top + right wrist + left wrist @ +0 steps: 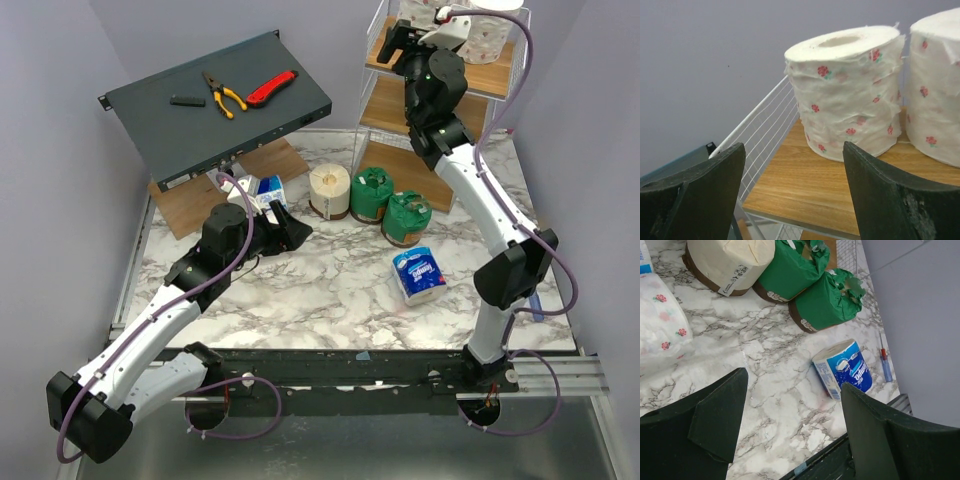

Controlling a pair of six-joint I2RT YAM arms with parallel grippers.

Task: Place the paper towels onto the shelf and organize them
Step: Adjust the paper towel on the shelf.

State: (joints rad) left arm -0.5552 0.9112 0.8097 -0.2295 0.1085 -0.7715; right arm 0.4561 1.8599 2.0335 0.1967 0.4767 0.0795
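Shelf [382, 108]: white wire rack with wooden tiers, upper right of the top view, at the far right corner of the bench [330, 300].
Shelf, top tier: two white paper towels with pink print, upright and side by side. The left roll [847, 95] stands near the wire side wall. The right roll [935, 85] is just beside it and cut off by the frame edge.
Shelf, lower tiers: partly hidden behind the right arm; the parts in view are empty.
Right gripper [393, 42]: level with the top tier, jaws spread wide, nothing between them. Both rolls sit beyond the fingertips, untouched.
Left gripper [292, 232]: well above the bench, left of centre, jaws spread wide, holding nothing.
Bench, centre: cream roll [329, 190], first green-wrapped roll [371, 193] and second green-wrapped roll [406, 217], upright and close together in a row slanting toward the lower right.
Bench, below that row: single blue-and-white pack [418, 274], on its side, apart from the others.
Bench, by the left gripper: pink-print roll [660, 320] at the left edge of the left wrist view; blue-and-white packs [268, 190] just above the gripper in the top view.
Dark grey box [215, 130]: slanted, upper left. It carries pliers [224, 95], a red knife [271, 88] and a small black piece [187, 100].
Wooden board [190, 205]: flat on the bench under the box's lower edge.
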